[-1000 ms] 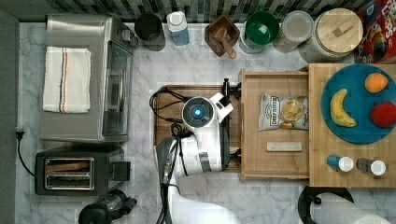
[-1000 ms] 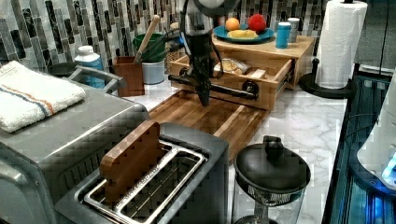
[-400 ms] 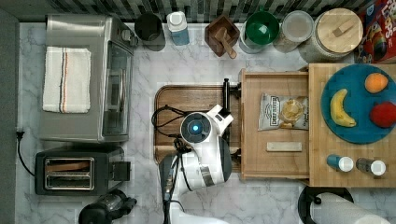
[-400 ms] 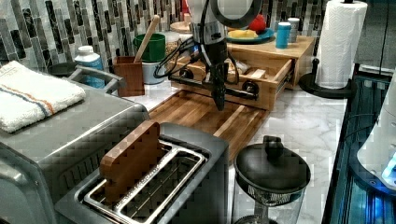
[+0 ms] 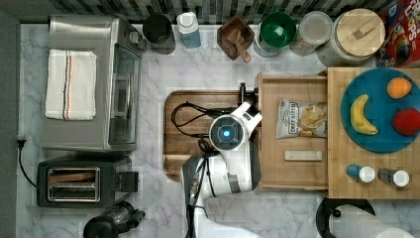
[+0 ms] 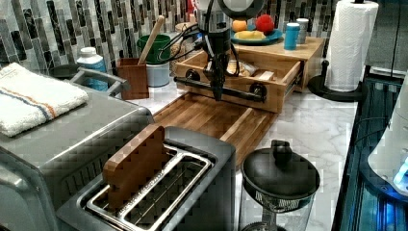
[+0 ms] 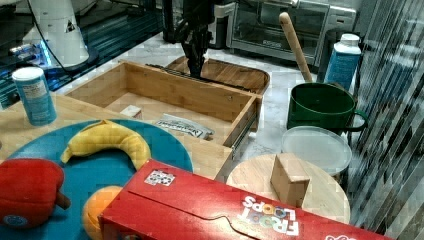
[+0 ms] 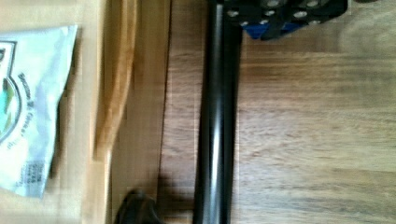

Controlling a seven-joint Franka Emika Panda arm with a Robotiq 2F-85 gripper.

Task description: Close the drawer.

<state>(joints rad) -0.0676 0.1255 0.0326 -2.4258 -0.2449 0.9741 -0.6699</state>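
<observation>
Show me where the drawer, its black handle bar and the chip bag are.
drawer (image 5: 297, 171): top view, bare bottom.
handle bar (image 6: 231, 90): left view, middle of bar.
chip bag (image 5: 299, 118): top view, bag centre.

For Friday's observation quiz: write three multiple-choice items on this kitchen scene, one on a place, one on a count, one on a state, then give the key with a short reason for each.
1. Where does the snack bag lie?
A. in the drawer
B. on the blue plate
C. on the toaster

2. How many pieces of fruit are on the plate?
A. one
B. three
C. five

3. The drawer is:
A. shut
B. pulled open
C. lifted off the counter

Key: 1 A, the snack bag lies on the floor of the drawer. 2 B, the plate bears a banana, an orange and a red fruit. 3 B, its inside is bare to the top view.
</observation>
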